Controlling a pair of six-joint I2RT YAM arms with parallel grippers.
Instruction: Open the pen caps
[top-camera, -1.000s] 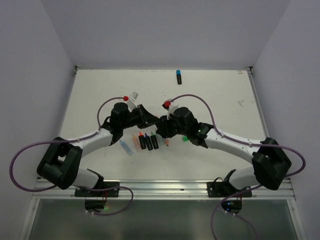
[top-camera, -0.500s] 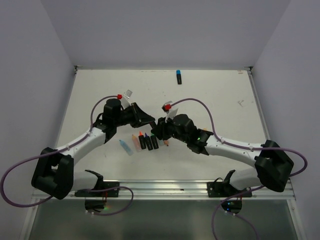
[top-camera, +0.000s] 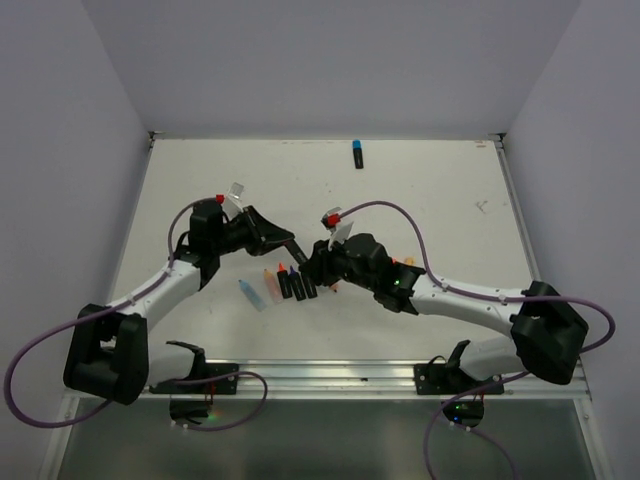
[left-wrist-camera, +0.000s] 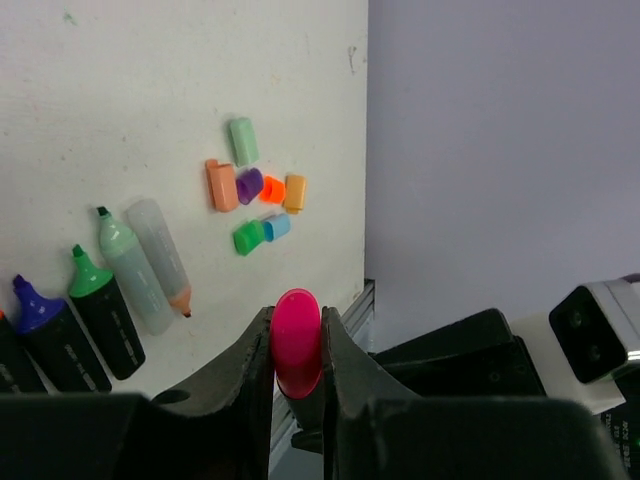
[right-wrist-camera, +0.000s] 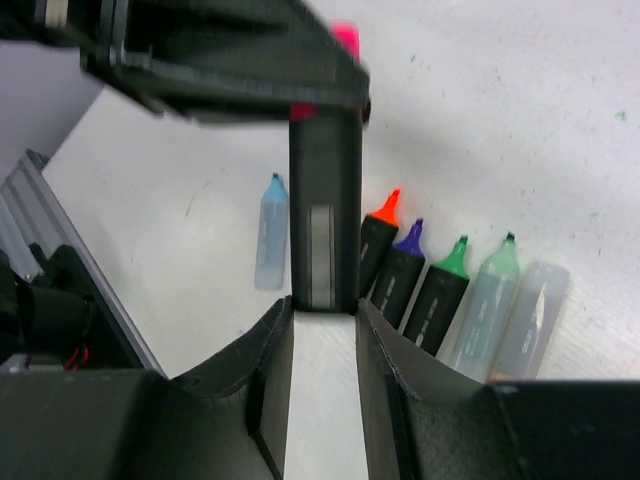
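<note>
My left gripper (left-wrist-camera: 297, 335) is shut on a pink pen cap (left-wrist-camera: 297, 338), which sits on the end of a black pen (right-wrist-camera: 324, 210). My right gripper (right-wrist-camera: 325, 306) is closing on that pen's other end. The two grippers meet tip to tip above the table, the left gripper (top-camera: 296, 248) just up and left of the right gripper (top-camera: 309, 264). Several loose pen caps (left-wrist-camera: 255, 195) in orange, green, purple and blue lie clustered on the table.
Several uncapped pens (right-wrist-camera: 440, 290) lie side by side under the grippers, with a pale blue one (right-wrist-camera: 270, 245) beside them. A black pen with a blue cap (top-camera: 357, 153) lies near the far edge. The table's front rail (top-camera: 330, 375) runs under the arm bases.
Both grippers have shifted left and slightly toward the front with the same pen still between them; the left arm has swung back to the left and the right arm has reached further after it.
</note>
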